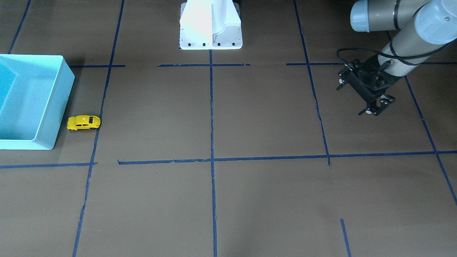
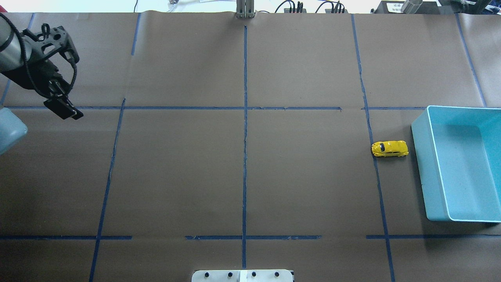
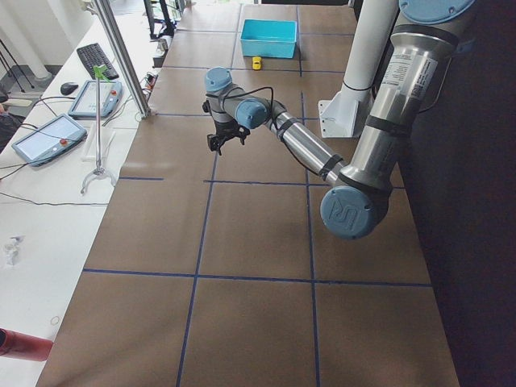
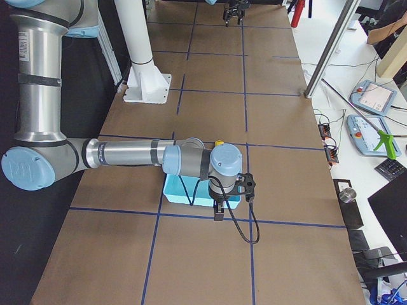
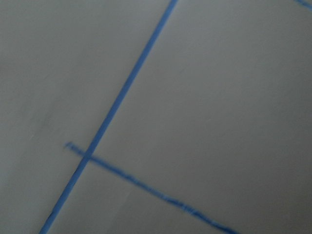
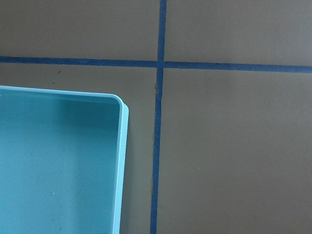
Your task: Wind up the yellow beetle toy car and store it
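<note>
In the front-facing view, the yellow beetle toy car [image 1: 84, 122] stood on its wheels at the left of the frame, just beside the outer wall of the turquoise bin [image 1: 60, 107] but not touching it. The left hand [image 1: 373, 107] hung over the brown surface [image 1: 250, 117] at the upper right, well apart from the car, and its fingers looked spread with nothing between them.

From overhead, the car [image 2: 390, 149] sat at the right of the frame, just left of the bin [image 2: 419, 164], with its long axis running across the picture. The left hand [image 2: 64, 109] was at the far upper left.

The exterior left view showed the left hand [image 3: 226, 143] with two prongs apart, and the car [image 3: 257, 63] as a small yellow speck in front of the bin [image 3: 268, 38].

In the exterior right view, the right hand [image 4: 217, 210] hovered over the near edge of the bin [image 4: 184, 194]. It was open. Only a bit of the car [image 4: 219, 143] showed beyond the wrist.

The left wrist view showed only blurred tape lines, and the right wrist view only a corner of the bin [image 6: 122, 146].

The car is probably light, stiff and glossy, and it would roll if nudged. Pinching across its two flanks at mid-body looks safest, pressing the wheels down while dragging it to wind it.
</note>
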You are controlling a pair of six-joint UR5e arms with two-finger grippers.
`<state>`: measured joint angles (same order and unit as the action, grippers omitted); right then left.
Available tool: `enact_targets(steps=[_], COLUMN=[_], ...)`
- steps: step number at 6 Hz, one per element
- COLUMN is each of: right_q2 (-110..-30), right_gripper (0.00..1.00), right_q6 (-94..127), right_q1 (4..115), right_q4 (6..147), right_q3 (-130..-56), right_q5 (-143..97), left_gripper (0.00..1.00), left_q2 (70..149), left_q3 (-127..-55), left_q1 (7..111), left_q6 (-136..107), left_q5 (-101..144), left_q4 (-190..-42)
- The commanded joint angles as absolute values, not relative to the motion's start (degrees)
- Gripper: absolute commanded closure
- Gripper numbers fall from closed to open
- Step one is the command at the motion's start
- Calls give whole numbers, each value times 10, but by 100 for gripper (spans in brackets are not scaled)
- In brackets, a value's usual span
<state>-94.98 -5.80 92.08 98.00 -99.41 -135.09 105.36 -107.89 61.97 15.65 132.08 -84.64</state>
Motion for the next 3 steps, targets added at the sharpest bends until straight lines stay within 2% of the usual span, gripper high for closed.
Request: enact_targets(steps=[1,3], right_q2=[-948,-954], right_gripper=[0,0], right_q6=[-59,-61], right_q1=[920,921], right_q4=[979,979], right_q3=[-991,-991], right_q5=[-1350,-1350], left_gripper=[0,0], left_q2=[1034,1033], left_q3=[-1026,-971], left_q1=[682,719], left_q6=[157,157], left_q5=[1322,1323], left_q4=[-845,-845])
